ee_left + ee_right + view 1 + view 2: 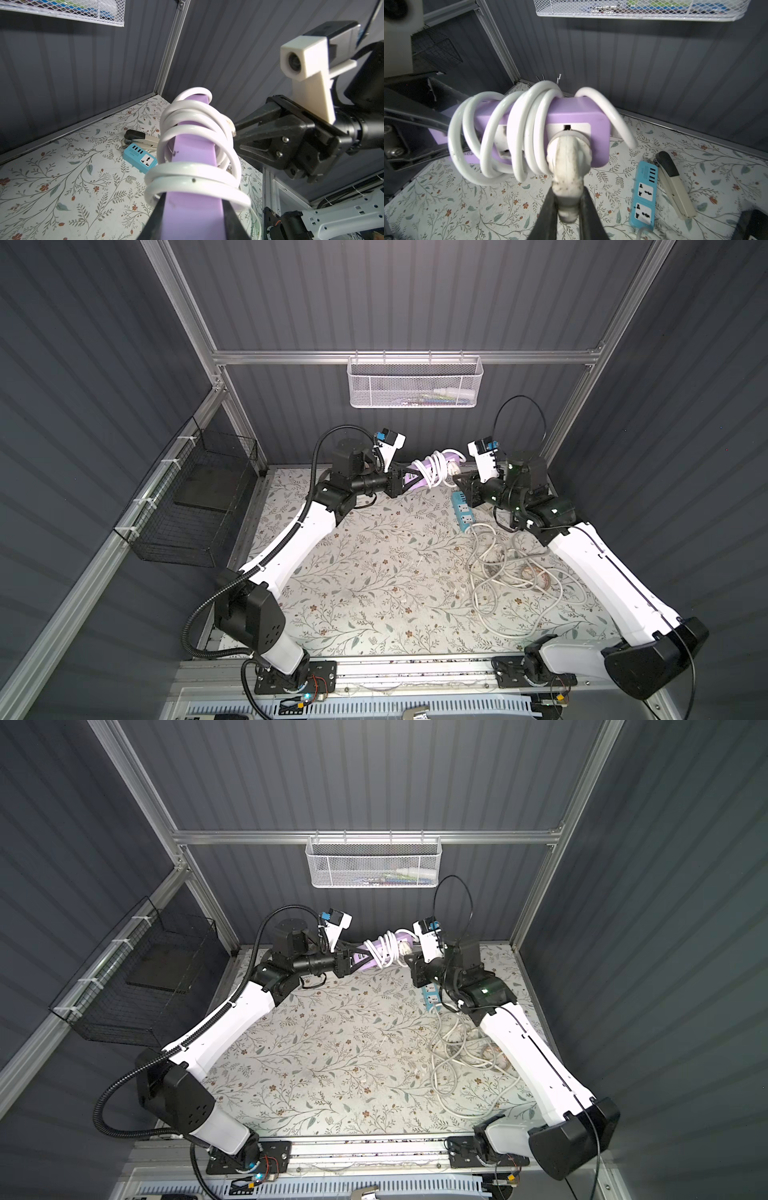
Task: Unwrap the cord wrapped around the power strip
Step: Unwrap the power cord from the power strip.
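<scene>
1. L side: I am seeing the left gripper (407, 480) clamping one end of the purple power strip (417, 471). It is holding the strip off the table (365, 572) near the back wall, w/ the strip running between the two arms. The L wrist view is showing what the top views are not: both fingers (153, 220) pressing the strip's broad faces, jaws closed on it.
2. Centre: the white cord (434, 466) is looping around the strip. Top views are giving only a bunch. The R wrist view is separating the individual turns and showing the plug (566, 158) sitting against a socket on the strip's face.
3. R side: the right gripper (568, 193) is pinching that plug, jaws closed on it. In both top views the wrist is hiding this grip.
4. Below the R wrist, a blue power strip (463, 510) is lying flat on the table. The wrist views are showing a stapler (675, 182) just beside it. Only the top views are showing the loose grey cable (498, 572) piling up nearer the arm bases.
</scene>
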Controlling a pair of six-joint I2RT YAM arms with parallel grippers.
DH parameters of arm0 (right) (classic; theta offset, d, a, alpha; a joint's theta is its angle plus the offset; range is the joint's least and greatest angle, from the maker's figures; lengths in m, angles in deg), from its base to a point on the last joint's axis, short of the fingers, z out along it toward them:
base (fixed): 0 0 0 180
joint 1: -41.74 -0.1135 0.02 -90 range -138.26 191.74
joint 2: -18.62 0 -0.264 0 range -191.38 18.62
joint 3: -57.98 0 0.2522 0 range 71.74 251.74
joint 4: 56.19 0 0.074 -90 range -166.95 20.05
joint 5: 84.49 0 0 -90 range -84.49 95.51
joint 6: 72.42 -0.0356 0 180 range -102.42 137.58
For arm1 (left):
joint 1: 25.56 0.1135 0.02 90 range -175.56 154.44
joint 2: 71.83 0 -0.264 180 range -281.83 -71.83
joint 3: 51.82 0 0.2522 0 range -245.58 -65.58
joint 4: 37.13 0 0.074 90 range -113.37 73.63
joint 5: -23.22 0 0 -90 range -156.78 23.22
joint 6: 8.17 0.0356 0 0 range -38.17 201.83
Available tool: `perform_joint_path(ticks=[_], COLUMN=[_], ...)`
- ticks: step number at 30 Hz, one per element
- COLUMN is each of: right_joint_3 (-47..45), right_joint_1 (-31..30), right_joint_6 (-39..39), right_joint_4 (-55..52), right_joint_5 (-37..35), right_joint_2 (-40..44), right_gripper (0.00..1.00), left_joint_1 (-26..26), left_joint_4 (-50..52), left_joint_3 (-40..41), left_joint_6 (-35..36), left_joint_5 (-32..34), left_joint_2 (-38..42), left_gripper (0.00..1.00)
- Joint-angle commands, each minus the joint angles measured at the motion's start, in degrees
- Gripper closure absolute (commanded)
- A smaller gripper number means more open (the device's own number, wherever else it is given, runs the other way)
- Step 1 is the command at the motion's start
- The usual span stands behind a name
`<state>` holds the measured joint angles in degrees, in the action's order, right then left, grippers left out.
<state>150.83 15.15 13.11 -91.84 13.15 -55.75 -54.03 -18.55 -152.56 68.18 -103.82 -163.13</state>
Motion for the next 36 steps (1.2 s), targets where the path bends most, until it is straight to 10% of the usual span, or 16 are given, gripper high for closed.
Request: perform_joint_path(ticks=[1,7,16,29,36], right_joint_3=[1.97,2.03,-1.83,1.49,1.16], right_joint_1=[-7.48,-9.37,10.47,-10.67,-4.01], right_joint_6=[0.62,0.12,-4.82,-1.79,-1.93], right_joint_4=[0.88,0.73,2.53,2.46,1.03], right_joint_5=[-5.03,-5.84,8.18,-3.25,-1.9], right_joint_2=[-0.8,-0.88,3.1,-0.51,1.46], right_gripper=[1.0,1.0,1.0,1.0,1.0], left_joint_1=[1.49,1.49,1.49,1.49,1.49], left_joint_4=[-1.92,-1.83,-1.89,-2.01,-2.02], left_joint_3=[0.05,0.12,0.12,0.41,0.39], left_joint_6=[0.91,1.06,1.08,1.15,1.17], left_joint_5=[4.49,4.74,4.58,5.04,4.97], left_joint_2=[0.42,0.34,0.34,0.34,0.43], left_gripper=[1.0,1.0,1.0,1.0,1.0])
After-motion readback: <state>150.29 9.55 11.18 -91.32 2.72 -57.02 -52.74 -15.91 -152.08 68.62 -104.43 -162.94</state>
